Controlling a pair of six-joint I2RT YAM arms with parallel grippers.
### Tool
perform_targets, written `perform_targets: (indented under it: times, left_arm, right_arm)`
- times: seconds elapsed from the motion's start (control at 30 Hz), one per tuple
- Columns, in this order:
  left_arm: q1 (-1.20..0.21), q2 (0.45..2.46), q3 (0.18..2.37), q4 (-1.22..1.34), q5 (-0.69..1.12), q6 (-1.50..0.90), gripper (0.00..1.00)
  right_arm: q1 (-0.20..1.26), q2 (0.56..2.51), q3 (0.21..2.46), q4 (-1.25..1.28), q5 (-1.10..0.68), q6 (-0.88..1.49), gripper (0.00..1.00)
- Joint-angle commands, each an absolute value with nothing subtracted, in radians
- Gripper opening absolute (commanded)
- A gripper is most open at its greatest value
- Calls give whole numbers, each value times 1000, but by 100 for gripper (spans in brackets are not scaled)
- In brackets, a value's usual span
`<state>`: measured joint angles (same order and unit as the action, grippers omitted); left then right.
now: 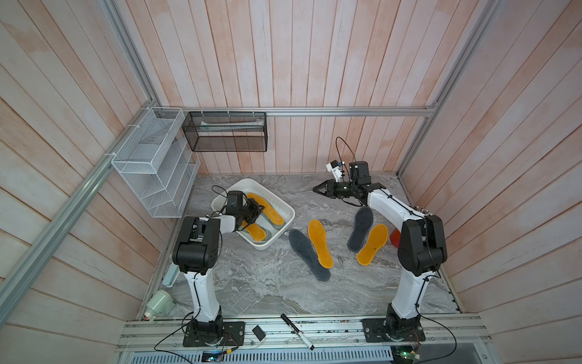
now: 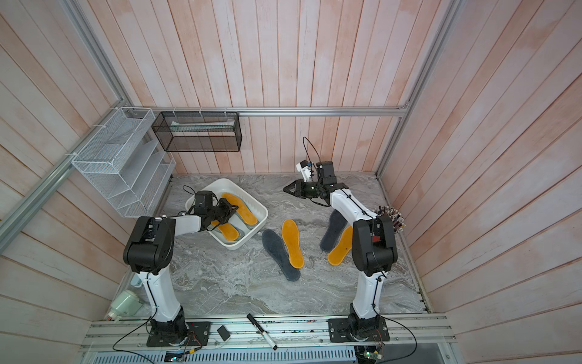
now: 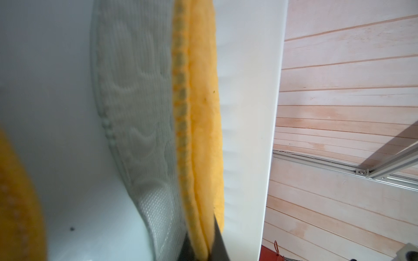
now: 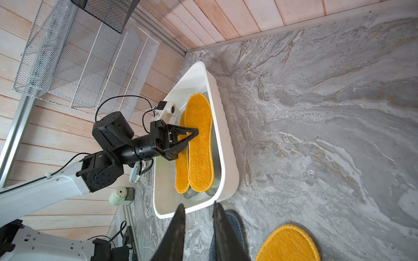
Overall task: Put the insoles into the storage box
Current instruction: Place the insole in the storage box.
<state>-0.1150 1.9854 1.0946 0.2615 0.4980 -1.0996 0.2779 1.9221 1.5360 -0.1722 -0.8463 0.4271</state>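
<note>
Left gripper (image 4: 196, 131) pinches an orange insole (image 1: 268, 208) inside the storage box (image 1: 277, 197); the right gripper (image 1: 316, 189) hangs narrowly parted, empty, above the grey marbled table (image 1: 252, 290) walled by pale wood planks (image 1: 315, 63). Two orange and two pale insoles (image 3: 135, 101) lie along the box's diagonal length, while two more orange ones (image 1: 320, 242) and two dark grey insoles (image 1: 308, 256) lie on the table, roughly front-to-back.

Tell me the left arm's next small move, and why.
Probably open the left claw and let go. It is shut on the edge of an orange insole that already rests inside the storage box, over a pale insole, so nothing more seems needed before releasing.
</note>
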Motion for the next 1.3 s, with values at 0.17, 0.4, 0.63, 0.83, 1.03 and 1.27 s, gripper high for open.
perform_targets:
  times: [0.17, 0.4, 0.63, 0.83, 1.03, 1.27]
  left_arm:
    - [-112, 2027, 1133, 275, 522, -1075, 0]
    - [-112, 2048, 1153, 268, 533, -1068, 0]
    - [-112, 2057, 1170, 235, 529, -1058, 0]
    - [-110, 2068, 1185, 220, 529, -1048, 0]
    - [-107, 2075, 1200, 171, 517, -1040, 0]
    - [-106, 2093, 1213, 142, 517, -1043, 2]
  right_arm:
    - [273, 1922, 1539, -155, -853, 437, 24]
    - [273, 1929, 1542, -157, -857, 436, 24]
    - [272, 1936, 1549, -156, -859, 436, 24]
    - [271, 1943, 1551, -156, -860, 436, 24]
    - [269, 1945, 1554, -155, -860, 436, 24]
    - [267, 1951, 1558, -153, -865, 437, 24]
